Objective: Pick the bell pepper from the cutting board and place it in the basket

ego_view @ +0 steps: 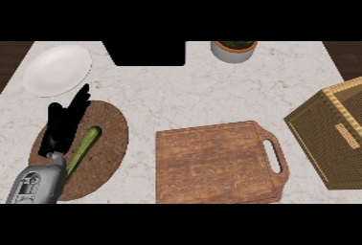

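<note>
Viewing from the head, I find the left hand [62,125] open, empty, over the mat [106,143] beside a cucumber [83,149]; board [212,162] bare, basket [332,139] right.

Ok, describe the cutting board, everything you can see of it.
The cutting board is a brown wooden rectangle with rounded corners, a raised edge and a slotted handle on its right end. It lies flat on the marble counter, slightly rotated, between the round woven mat on its left and the wicker basket on its right, touching neither. Nothing rests on it; no bell pepper shows.
</note>
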Robot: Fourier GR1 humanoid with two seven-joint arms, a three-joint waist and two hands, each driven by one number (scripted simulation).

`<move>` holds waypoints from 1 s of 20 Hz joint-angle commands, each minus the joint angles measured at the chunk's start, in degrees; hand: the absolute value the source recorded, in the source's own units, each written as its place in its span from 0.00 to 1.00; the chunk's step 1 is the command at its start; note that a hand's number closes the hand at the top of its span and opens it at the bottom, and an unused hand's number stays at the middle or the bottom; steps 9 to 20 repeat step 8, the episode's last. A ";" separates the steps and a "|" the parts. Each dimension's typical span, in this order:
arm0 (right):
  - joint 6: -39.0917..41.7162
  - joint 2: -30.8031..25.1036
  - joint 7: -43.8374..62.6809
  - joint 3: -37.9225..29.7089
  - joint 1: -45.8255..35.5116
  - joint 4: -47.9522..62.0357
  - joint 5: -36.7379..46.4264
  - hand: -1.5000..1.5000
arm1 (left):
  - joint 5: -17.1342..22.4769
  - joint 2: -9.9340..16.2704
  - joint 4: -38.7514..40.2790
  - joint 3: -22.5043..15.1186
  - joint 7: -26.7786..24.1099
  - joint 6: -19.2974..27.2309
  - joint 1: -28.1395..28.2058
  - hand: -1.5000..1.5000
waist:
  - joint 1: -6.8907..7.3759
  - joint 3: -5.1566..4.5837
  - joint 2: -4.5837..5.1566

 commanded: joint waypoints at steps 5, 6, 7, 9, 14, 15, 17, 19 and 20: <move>5.91 -13.47 -5.57 -13.83 5.83 15.70 -8.15 0.00 | 0.88 1.22 0.58 1.52 0.37 -1.19 -0.96 0.50 | -0.46 0.05 0.08; 6.59 -14.35 -10.31 -13.86 7.43 20.98 -8.02 0.00 | 0.46 0.63 -0.96 0.53 0.76 -1.14 0.65 0.50 | -0.05 0.10 0.13; 8.56 -18.53 -12.55 -15.88 7.72 24.71 -8.93 0.00 | -1.69 -1.43 0.24 -1.01 -0.58 1.34 -0.01 0.50 | -0.40 0.15 0.25; 5.81 -18.84 -14.63 -15.24 7.04 28.77 -7.92 0.00 | 0.42 1.16 -0.49 0.79 0.57 -1.57 -0.55 0.50 | 0.27 0.12 0.24; 5.81 -18.84 -14.63 -15.24 7.04 28.77 -7.92 0.00 | 0.42 1.16 -0.49 0.79 0.57 -1.57 -0.55 0.50 | 0.27 0.12 0.24; 5.81 -18.84 -14.63 -15.24 7.04 28.77 -7.92 0.00 | 0.42 1.16 -0.49 0.79 0.57 -1.57 -0.55 0.50 | 0.27 0.12 0.24; 5.81 -18.84 -14.63 -15.24 7.04 28.77 -7.92 0.00 | 0.42 1.16 -0.49 0.79 0.57 -1.57 -0.55 0.50 | 0.27 0.12 0.24; 5.81 -18.84 -14.63 -15.24 7.04 28.77 -7.92 0.00 | 0.42 1.16 -0.49 0.79 0.57 -1.57 -0.55 0.50 | 0.27 0.12 0.24; 5.81 -18.84 -14.63 -15.24 7.04 28.77 -7.92 0.00 | 0.42 1.16 -0.49 0.79 0.57 -1.57 -0.55 0.50 | 0.27 0.12 0.24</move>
